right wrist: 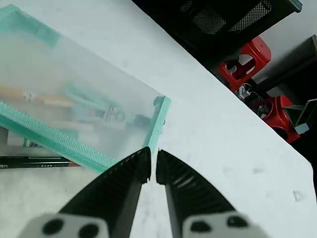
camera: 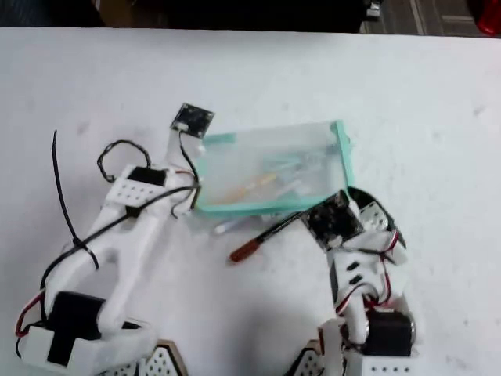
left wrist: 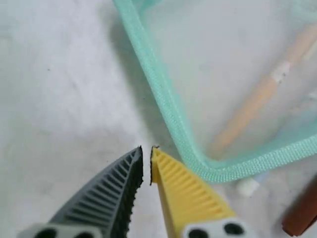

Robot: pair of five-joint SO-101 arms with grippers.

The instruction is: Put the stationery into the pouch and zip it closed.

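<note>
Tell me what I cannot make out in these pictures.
High view: stationery in the pouch, blurred by its frosted wall; cannot count it.
High view: far end of the pen, hidden under the right arm.
Left wrist view: the brown cap, cut off by the edge.
All views: whether the zip is open; too blurred.

You have a pouch (camera: 270, 168) of frosted, see-through plastic, edged with a woven teal cloth binding (left wrist: 163, 94) whose weave looks rough. The desk (camera: 407, 86) under it is white, matt and smooth. Your left pincer (left wrist: 146, 151) has ribbed plastic fingers, one grey, one yellow. Your right pincer (right wrist: 153, 158) is ribbed black plastic.
</note>
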